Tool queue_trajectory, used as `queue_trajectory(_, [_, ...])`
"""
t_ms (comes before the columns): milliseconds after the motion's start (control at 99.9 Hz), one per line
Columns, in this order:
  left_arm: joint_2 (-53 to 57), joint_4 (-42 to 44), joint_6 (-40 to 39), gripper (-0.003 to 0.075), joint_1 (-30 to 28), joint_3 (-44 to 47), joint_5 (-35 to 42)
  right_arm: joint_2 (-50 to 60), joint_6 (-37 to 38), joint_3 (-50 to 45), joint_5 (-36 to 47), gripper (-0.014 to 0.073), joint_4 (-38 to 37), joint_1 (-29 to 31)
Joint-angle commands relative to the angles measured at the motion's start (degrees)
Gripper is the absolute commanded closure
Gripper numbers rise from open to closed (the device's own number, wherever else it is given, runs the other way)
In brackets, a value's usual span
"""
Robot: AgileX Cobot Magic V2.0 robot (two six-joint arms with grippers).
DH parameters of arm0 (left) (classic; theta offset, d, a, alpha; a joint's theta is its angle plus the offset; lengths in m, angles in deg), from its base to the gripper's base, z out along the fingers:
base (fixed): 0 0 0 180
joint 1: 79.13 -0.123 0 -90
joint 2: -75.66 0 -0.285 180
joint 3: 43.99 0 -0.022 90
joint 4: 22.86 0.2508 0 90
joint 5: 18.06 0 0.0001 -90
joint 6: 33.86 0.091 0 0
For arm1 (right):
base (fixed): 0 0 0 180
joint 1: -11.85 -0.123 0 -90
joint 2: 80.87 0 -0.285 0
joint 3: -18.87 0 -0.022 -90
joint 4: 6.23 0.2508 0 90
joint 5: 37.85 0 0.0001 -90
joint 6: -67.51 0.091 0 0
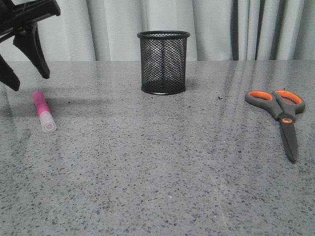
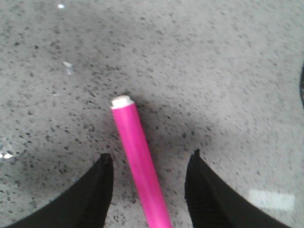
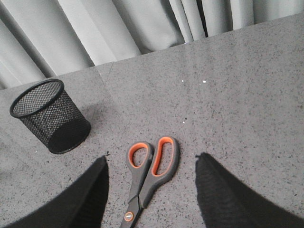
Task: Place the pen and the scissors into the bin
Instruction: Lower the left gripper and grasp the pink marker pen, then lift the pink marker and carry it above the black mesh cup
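Observation:
The pink pen (image 1: 43,110) lies flat at the table's left, pale cap toward the front. My left gripper (image 1: 30,82) hangs open just above and behind it. In the left wrist view the pen (image 2: 137,156) runs between the open fingers of the left gripper (image 2: 150,156), untouched. The black mesh bin (image 1: 163,61) stands upright at the middle back, empty as far as I can see. The scissors (image 1: 281,118) lie closed at the right, handles toward the back. In the right wrist view my right gripper (image 3: 151,157) is open above the scissors (image 3: 149,175), with the bin (image 3: 50,116) beside them.
The grey speckled table (image 1: 157,187) carries only these things. Grey curtains (image 1: 236,27) hang behind its back edge. The right arm is out of the front view.

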Motion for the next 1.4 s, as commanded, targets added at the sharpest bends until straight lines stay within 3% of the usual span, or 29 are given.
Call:
queue_trajectory(0, [0.65, 0.26, -2.57, 0.0406, 0.50, -1.94, 1.98, -0.65, -0.04, 1.50, 2.96, 0.0225, 0.06, -0.09])
queue_trajectory(450, [-6.88, -2.19, -2.57, 0.0414, 2.24, -1.94, 0.60, -0.65, -0.04, 1.50, 2.76, 0.0225, 0.06, -0.09])
queue_trajectory(570, [-8.29, -2.19, -1.93, 0.0524, 2.24, -1.94, -1.59, -0.65, -0.04, 1.50, 2.62, 0.0225, 0.06, -0.09])
queue_trajectory(711, [-9.37, -1.92, 3.30, 0.0733, 2.24, -1.94, -5.11, -0.65, -0.04, 1.50, 2.62, 0.0225, 0.06, -0.09])
queue_trajectory(811, [-9.75, -1.82, 6.87, 0.0739, 2.24, -1.94, -5.91, -0.65, -0.04, 1.50, 2.62, 0.0225, 0.06, -0.09])
queue_trajectory(881, [-8.69, -3.08, 9.73, 0.0739, 2.24, -2.07, -1.87, -0.65, -0.04, 1.50, 2.62, 0.0225, 0.06, -0.09])
queue_trajectory(961, [-5.86, -8.49, 15.72, 0.0739, 2.61, -3.15, 8.12, -0.65, -0.04, 1.50, 2.53, 0.0225, 0.06, -0.09])
queue_trajectory(1191, [1.90, -40.15, 49.17, 0.0739, 8.96, -9.18, 37.80, -0.74, -0.04, 1.50, 2.72, 0.0225, 0.06, -0.09])
queue_trajectory(1251, [1.50, -44.51, 54.35, 0.0739, 11.50, -11.58, 41.14, -1.13, -0.04, 1.50, 2.90, 0.0225, 0.06, -0.09])
queue_trajectory(1391, [-2.15, -43.92, 57.17, 0.0739, 15.69, -17.03, 43.98, -2.43, -0.04, 1.50, 3.01, 0.0225, 0.06, -0.09])
